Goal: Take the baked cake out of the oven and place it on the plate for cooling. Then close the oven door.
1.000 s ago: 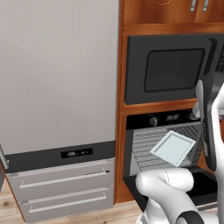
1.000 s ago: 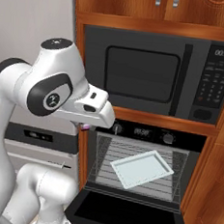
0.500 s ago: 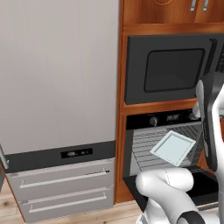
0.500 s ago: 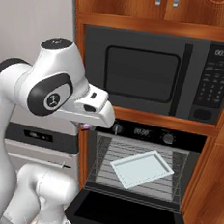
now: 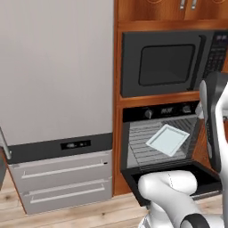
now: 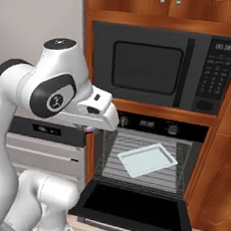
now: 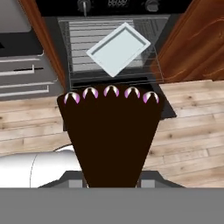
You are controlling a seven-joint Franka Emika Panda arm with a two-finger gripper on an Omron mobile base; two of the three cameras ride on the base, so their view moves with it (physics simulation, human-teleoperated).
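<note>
Still nothing has shifted: my gripper clamps the cake outside the oven; oven door hangs open.

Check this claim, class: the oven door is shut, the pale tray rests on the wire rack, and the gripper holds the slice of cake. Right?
Wrong on one point: the oven door hangs open, dropped down flat, as the right base view shows. The pale tray does rest on the wire rack, and the gripper does hold the slice of cake.
</note>
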